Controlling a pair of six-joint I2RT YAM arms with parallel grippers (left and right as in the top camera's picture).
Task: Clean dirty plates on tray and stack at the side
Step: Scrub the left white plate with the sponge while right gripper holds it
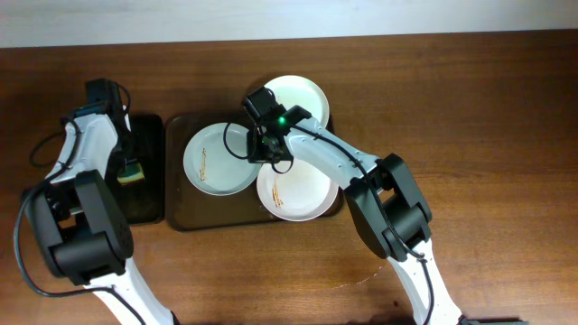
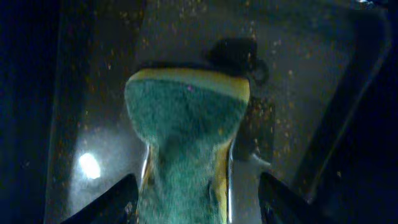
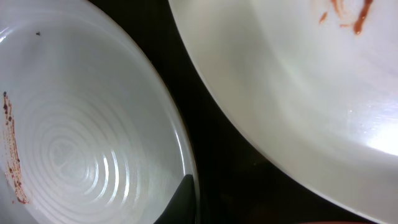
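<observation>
Over the black tray [image 1: 149, 199], the left gripper [image 1: 129, 161] is closing around a soft sponge [image 2: 186, 124]. Three dirty plates [image 1: 219, 160] lie on the brown tray [image 1: 181, 215]. They look stiff, slick and probably breakable, so are best gripped by the rim. The right gripper [image 1: 269, 149] hovers among them, its jaws shut.

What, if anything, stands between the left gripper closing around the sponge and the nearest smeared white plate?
Nothing visible does. The left gripper is closing around the green-and-yellow sponge in the narrow black tray; the nearest round white smeared plate lies beside it on the glossy dark brown tray, with the right gripper at its far rim.
</observation>
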